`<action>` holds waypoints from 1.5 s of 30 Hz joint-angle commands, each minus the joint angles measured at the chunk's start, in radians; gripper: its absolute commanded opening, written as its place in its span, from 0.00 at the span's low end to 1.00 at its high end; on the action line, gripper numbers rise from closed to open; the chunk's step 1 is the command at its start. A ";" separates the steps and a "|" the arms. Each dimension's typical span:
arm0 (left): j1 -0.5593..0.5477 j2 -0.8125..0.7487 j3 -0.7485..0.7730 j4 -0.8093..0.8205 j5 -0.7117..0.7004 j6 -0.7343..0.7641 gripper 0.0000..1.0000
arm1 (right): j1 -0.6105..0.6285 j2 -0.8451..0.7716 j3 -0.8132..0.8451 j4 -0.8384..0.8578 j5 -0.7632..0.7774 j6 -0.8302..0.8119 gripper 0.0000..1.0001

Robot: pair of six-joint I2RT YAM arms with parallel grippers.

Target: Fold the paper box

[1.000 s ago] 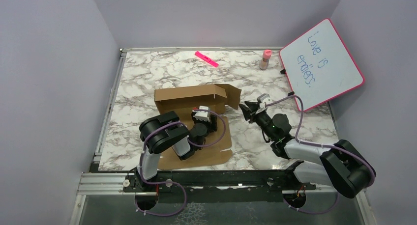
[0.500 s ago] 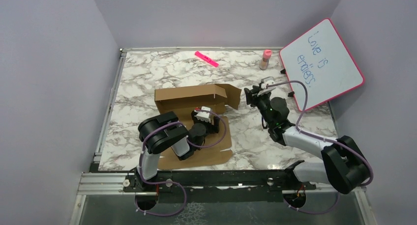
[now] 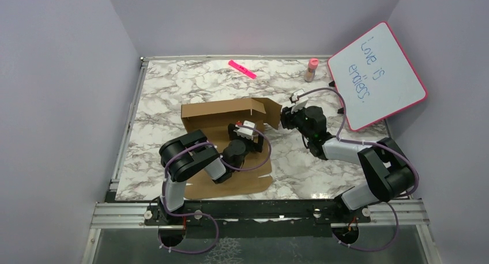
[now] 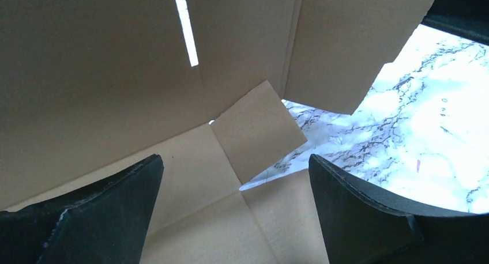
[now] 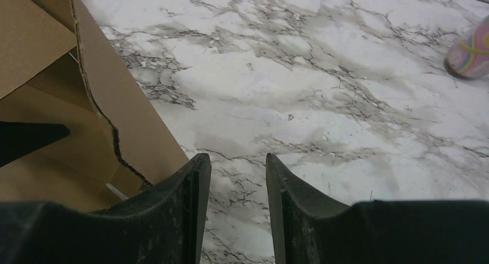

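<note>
The paper box (image 3: 216, 113) is plain brown cardboard, its base flat on the table, its back wall upright and a side flap (image 3: 274, 113) raised at the right end. My left gripper (image 3: 247, 128) is open and empty, low over the base just in front of the back wall. In the left wrist view the gripper (image 4: 235, 160) has wide jaws over the creased cardboard (image 4: 190, 177) and a small corner flap (image 4: 259, 128). My right gripper (image 3: 286, 119) is just right of the side flap. In the right wrist view it (image 5: 233, 159) is open a little and empty, with the flap's edge (image 5: 132, 125) beside its left finger.
A pink-framed whiteboard (image 3: 377, 74) leans at the back right. A pink bottle (image 3: 311, 70) stands near it and also shows in the right wrist view (image 5: 470, 51). A pink marker (image 3: 242, 69) lies at the back. The marble table (image 3: 173, 85) is ringed by purple walls.
My right gripper has moved away from me, up to the box's right side flap. My left gripper has shifted slightly right inside the box.
</note>
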 commanded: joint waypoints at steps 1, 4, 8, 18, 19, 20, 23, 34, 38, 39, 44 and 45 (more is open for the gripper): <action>0.001 0.003 0.048 -0.044 -0.021 0.050 0.98 | 0.002 0.022 0.032 -0.009 -0.096 0.020 0.45; 0.001 0.013 0.075 -0.056 -0.010 0.058 0.99 | 0.002 0.046 0.021 0.014 -0.129 0.024 0.45; 0.000 0.040 0.117 -0.084 -0.006 0.076 0.99 | 0.002 0.067 0.015 0.037 -0.167 0.069 0.45; -0.005 0.104 0.176 -0.132 -0.153 0.089 0.98 | 0.002 0.095 -0.001 0.086 -0.196 0.086 0.45; -0.005 0.110 0.179 -0.134 -0.164 0.087 0.98 | 0.002 0.095 -0.002 0.090 -0.199 0.087 0.45; -0.005 0.115 0.180 -0.134 -0.170 0.084 0.96 | 0.001 0.095 -0.005 0.092 -0.200 0.087 0.45; -0.005 0.127 0.185 -0.135 -0.188 0.074 0.88 | 0.001 0.096 -0.006 0.097 -0.205 0.087 0.45; 0.004 0.111 0.132 -0.132 -0.183 -0.070 0.63 | 0.002 0.124 -0.003 0.110 -0.257 0.084 0.45; 0.009 0.090 0.100 -0.115 -0.155 -0.124 0.62 | 0.002 0.127 -0.005 0.125 -0.299 0.082 0.45; 0.010 0.086 0.092 -0.109 -0.157 -0.131 0.61 | 0.002 0.125 -0.009 0.128 -0.310 0.082 0.45; 0.018 0.054 0.046 -0.079 -0.154 -0.144 0.61 | 0.001 0.091 -0.062 0.219 -0.308 0.094 0.45; 0.021 0.049 0.037 -0.075 -0.154 -0.141 0.61 | 0.002 0.077 -0.081 0.244 -0.289 0.098 0.46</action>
